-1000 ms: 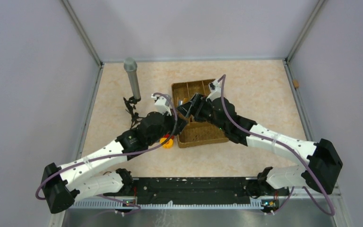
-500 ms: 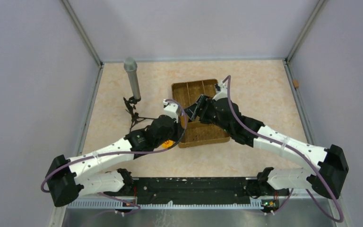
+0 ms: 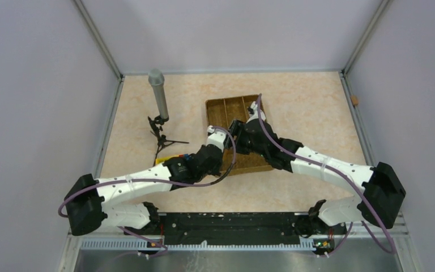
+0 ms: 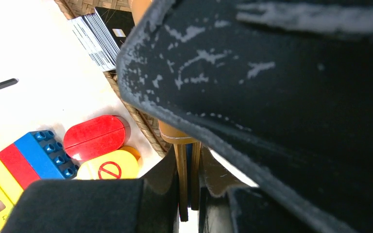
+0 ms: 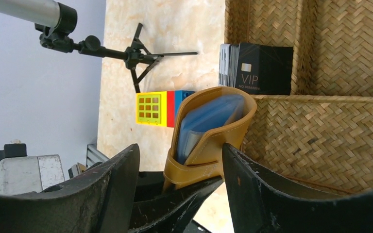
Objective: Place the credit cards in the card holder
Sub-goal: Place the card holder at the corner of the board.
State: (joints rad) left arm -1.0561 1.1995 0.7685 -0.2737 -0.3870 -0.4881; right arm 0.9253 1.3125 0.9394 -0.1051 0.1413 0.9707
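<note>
The tan card holder [image 5: 209, 141], light blue inside, stands upright and slightly gaping beside the woven tray's left wall. My left gripper [image 4: 189, 194] is shut on its lower edge [image 4: 175, 133]; its black fingers [image 5: 175, 199] show below the holder in the right wrist view. My right gripper [image 5: 179, 150] is open, one finger on each side of the holder, the right finger against its edge. A stack of black credit cards [image 5: 262, 68], the front one marked VIP, stands in a tray compartment and shows in the left wrist view [image 4: 102, 36]. From above, both grippers [image 3: 222, 152] [image 3: 235, 131] meet at the tray's left side.
The woven brown divided tray [image 3: 226, 105] lies mid-table. A yellow, red and blue toy brick [image 5: 151, 108], a red capsule piece [image 4: 96, 136] and a yellow no-entry piece [image 4: 109, 167] lie left of it. A small black tripod with a grey tube [image 3: 158, 93] stands further left.
My left arm has moved down, carrying the card holder to the tray's left wall. My right gripper has pulled back toward it and now straddles the holder.
</note>
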